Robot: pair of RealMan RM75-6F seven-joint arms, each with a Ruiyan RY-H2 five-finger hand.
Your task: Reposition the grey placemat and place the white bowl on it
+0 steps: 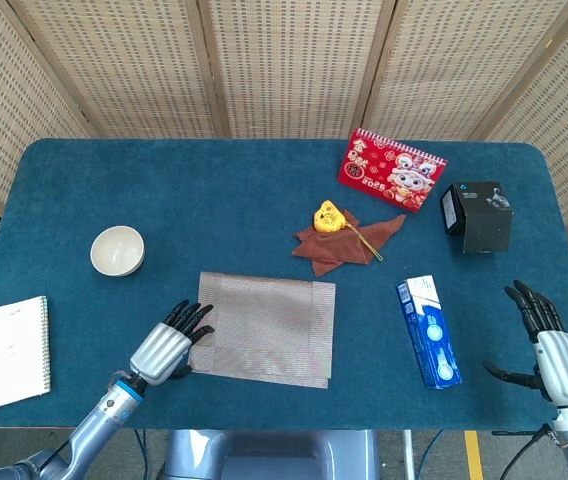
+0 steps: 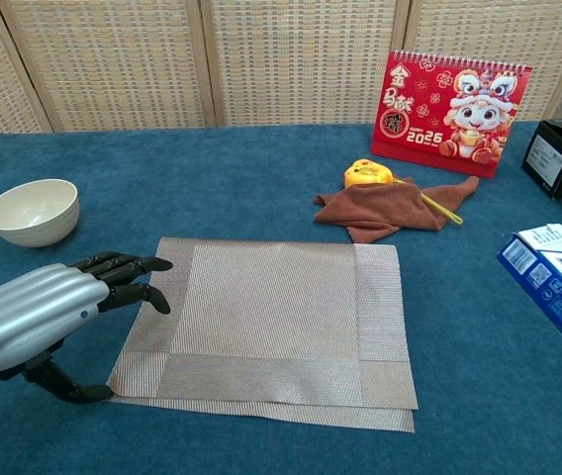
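Observation:
The grey placemat [image 1: 269,328] [image 2: 271,327] lies flat near the table's front edge, a second layer showing under its front side. The white bowl [image 1: 117,250] [image 2: 32,211] stands empty to its far left, apart from it. My left hand [image 1: 169,345] [image 2: 53,317] is at the mat's left edge; its dark fingers [image 2: 128,282] reach over the border, spread, and the thumb sits low by the front-left corner. It holds nothing that I can see. My right hand [image 1: 554,355] hovers open at the table's front right, seen only in the head view.
A spiral notebook [image 1: 9,352] lies at the front left. A brown cloth [image 1: 344,240] [image 2: 390,213] with a yellow toy sits behind the mat. A red calendar [image 1: 392,170] [image 2: 456,99], a black box [image 1: 479,215] and a blue carton [image 1: 428,330] [image 2: 558,292] occupy the right side.

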